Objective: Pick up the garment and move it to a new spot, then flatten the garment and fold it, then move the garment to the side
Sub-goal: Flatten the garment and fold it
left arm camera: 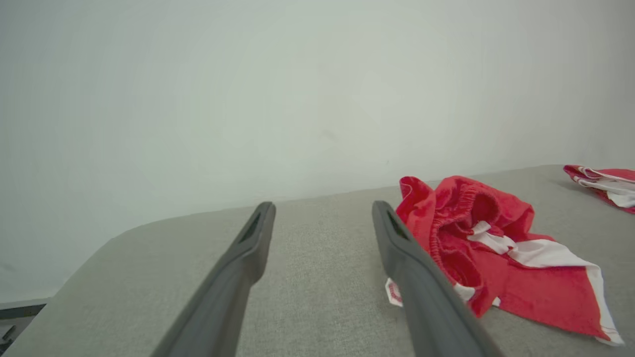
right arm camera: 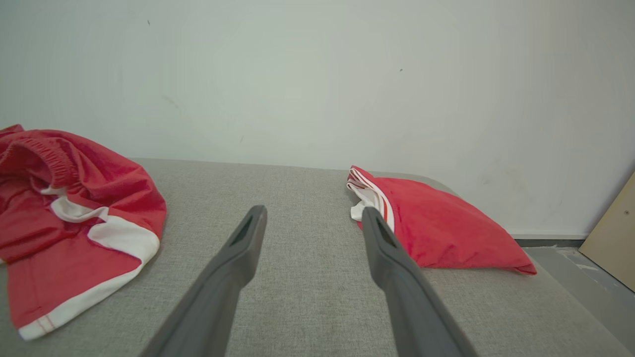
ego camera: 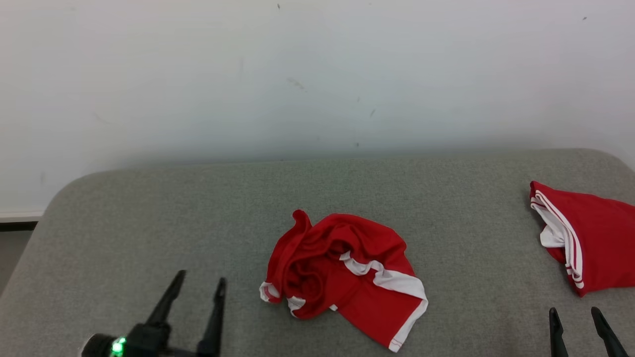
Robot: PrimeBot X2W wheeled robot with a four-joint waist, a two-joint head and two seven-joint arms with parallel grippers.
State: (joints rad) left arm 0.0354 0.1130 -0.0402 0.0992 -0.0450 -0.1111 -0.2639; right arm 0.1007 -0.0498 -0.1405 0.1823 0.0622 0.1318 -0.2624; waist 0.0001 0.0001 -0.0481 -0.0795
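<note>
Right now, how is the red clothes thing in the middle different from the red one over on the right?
The middle garment is crumpled in a heap; the right garment is folded and tidy. The middle garment shows a broad white band; the right garment shows thin white stripes along one edge. Both are red with white trim and lie on the grey cushion.

Grey fabric-covered surface point(ego camera: 149, 223), rounded at both far corners, across the lower half of the head view. Lying directly on it at lower centre: crumpled red garment point(ego camera: 342, 272) with white trim, waistband bunched up. Well apart, at the right edge: folded red garment point(ego camera: 590, 238), white-striped along one side.
</note>
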